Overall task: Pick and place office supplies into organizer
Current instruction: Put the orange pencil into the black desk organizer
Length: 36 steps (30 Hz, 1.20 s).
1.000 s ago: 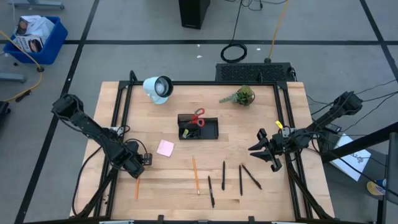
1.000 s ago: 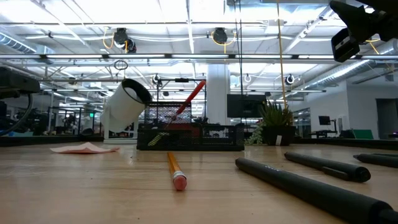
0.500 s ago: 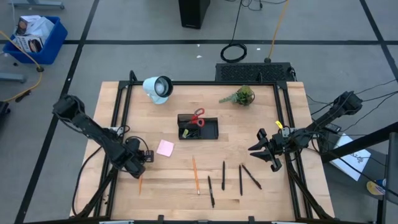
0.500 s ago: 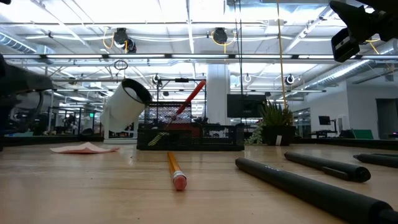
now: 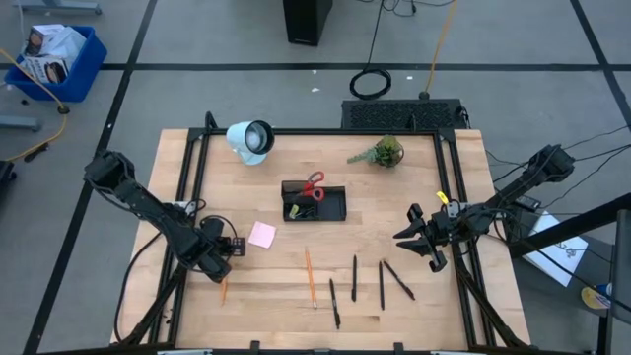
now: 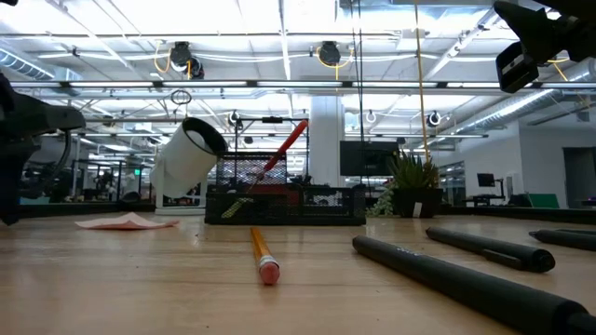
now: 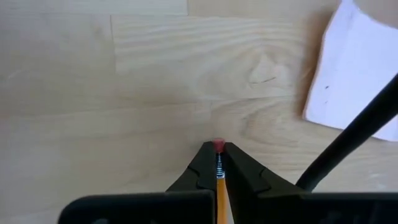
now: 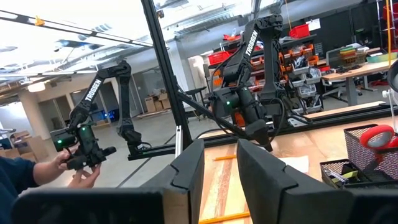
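Left gripper near the desk's left front corner, clenched on a thin orange pencil, its pink eraser tip showing. Right gripper released, hovering by the right edge. Black rectangular organizer sits mid-desk, red-handled scissors inside.

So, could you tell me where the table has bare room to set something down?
Bare wood lies between the lamp and plant, and between the organizer and right gripper. The front strip with pencil and pens is crowded.
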Available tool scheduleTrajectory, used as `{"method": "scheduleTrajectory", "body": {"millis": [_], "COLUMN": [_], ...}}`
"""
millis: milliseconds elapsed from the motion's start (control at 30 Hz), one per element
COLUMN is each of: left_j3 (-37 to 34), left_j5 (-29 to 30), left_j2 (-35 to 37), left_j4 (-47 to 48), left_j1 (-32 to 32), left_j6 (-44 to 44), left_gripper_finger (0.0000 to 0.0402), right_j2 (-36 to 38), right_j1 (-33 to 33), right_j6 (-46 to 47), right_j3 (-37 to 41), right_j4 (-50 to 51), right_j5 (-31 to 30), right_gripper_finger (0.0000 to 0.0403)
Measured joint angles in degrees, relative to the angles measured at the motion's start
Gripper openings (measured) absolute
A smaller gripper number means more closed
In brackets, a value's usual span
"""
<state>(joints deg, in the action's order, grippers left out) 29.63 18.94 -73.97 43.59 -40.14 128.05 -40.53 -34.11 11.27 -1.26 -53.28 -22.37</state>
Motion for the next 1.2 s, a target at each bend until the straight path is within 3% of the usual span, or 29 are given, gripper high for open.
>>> {"method": "scheduleTrajectory", "body": {"millis": [200,467,900,1033,1200], "left_j3": [2.53,14.22,26.82,29.53,32.30], "left_j5": [3.01,5.72,32.57,42.75,51.39], "left_j2": [0.94,1.31,1.31,1.31,1.33], "left_j4": [2.81,18.07,31.69,32.15,30.47], "left_j1": [-0.02,-0.05,-0.04,0.87,4.27], "left_j6": [-0.05,-1.91,-8.66,-16.95,-31.47], "left_gripper_finger": [0.0020,0.0010,0.0025,0.0025,0.0026], "right_j2": [0.00,0.00,0.00,0.00,0.01], "right_j1": [-0.01,-0.01,-0.01,0.00,-0.02], "right_j6": [-0.02,0.00,0.00,0.00,-0.01], "right_j3": [0.01,0.02,0.01,0.01,0.01], "right_j4": [0.01,0.00,-0.02,-0.02,0.00], "right_j5": [0.00,-0.02,0.00,0.00,-0.01], "right_gripper_finger": [0.0089,0.0089,0.0089,0.0089,0.0089]}}
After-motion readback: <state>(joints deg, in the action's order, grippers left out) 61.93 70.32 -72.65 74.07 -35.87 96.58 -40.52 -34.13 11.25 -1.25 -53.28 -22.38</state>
